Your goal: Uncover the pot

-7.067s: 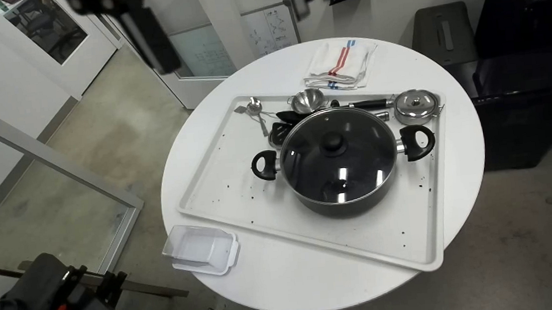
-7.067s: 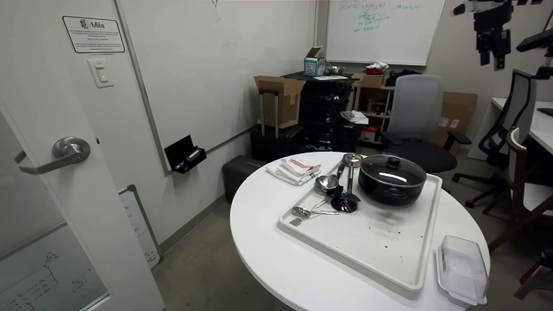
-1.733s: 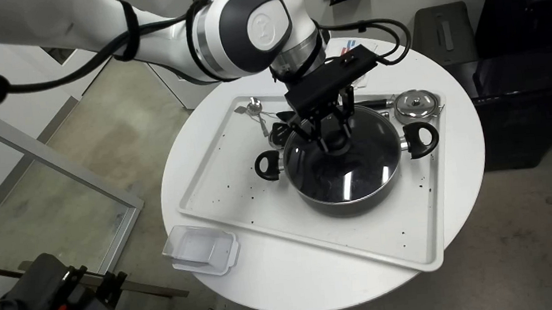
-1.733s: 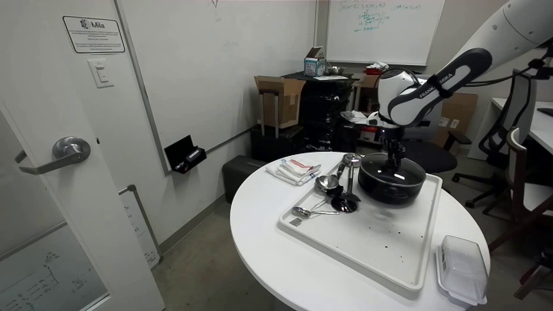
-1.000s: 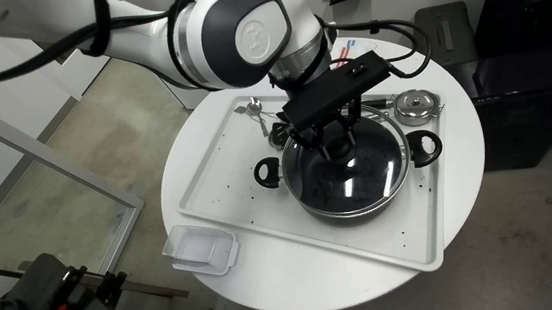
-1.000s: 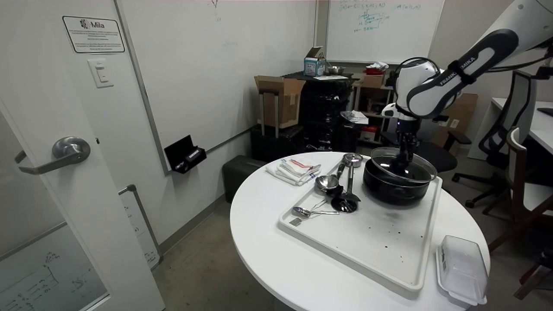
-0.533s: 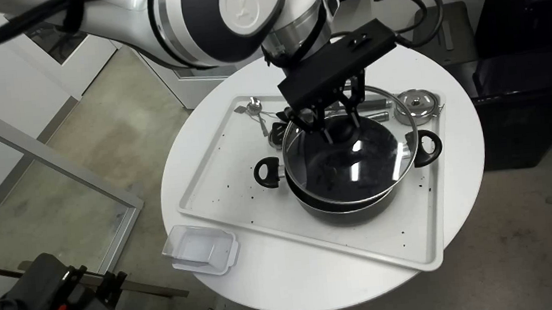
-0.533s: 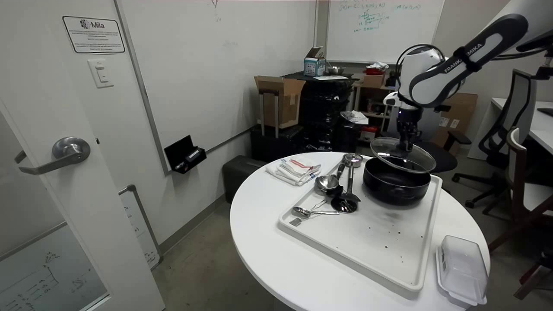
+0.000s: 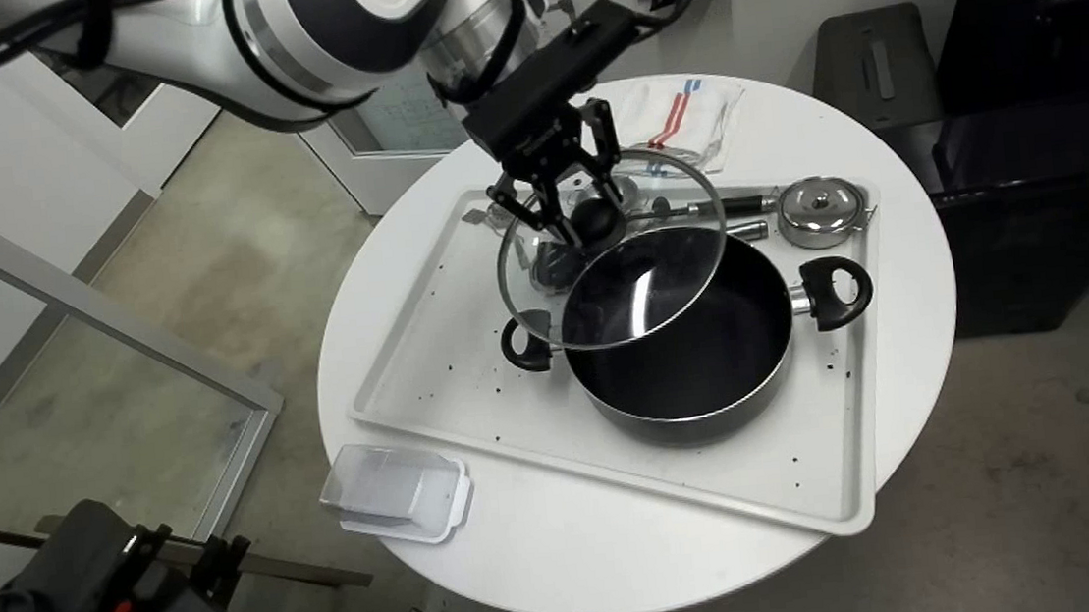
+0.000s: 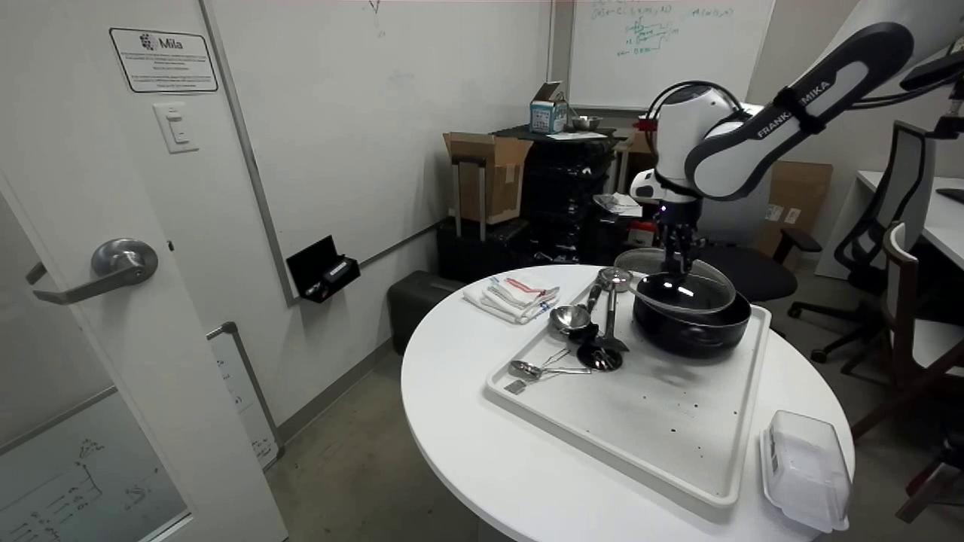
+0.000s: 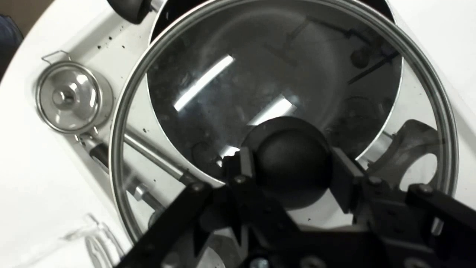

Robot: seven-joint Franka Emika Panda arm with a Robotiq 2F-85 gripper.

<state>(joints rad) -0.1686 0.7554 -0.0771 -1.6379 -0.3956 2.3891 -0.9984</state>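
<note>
Two of my fingers (image 11: 345, 180) grip the knob (image 11: 293, 160), holding the glass lid (image 9: 638, 273) off-centre above the pot (image 9: 707, 363). A clear container (image 9: 398, 491) sits at the edge of the table (image 9: 626, 557).

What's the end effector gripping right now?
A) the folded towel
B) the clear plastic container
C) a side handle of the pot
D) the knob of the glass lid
D: the wrist view shows the end effector clamped on both sides of the black knob, and an exterior view shows the glass lid off-centre over the pot.
</note>
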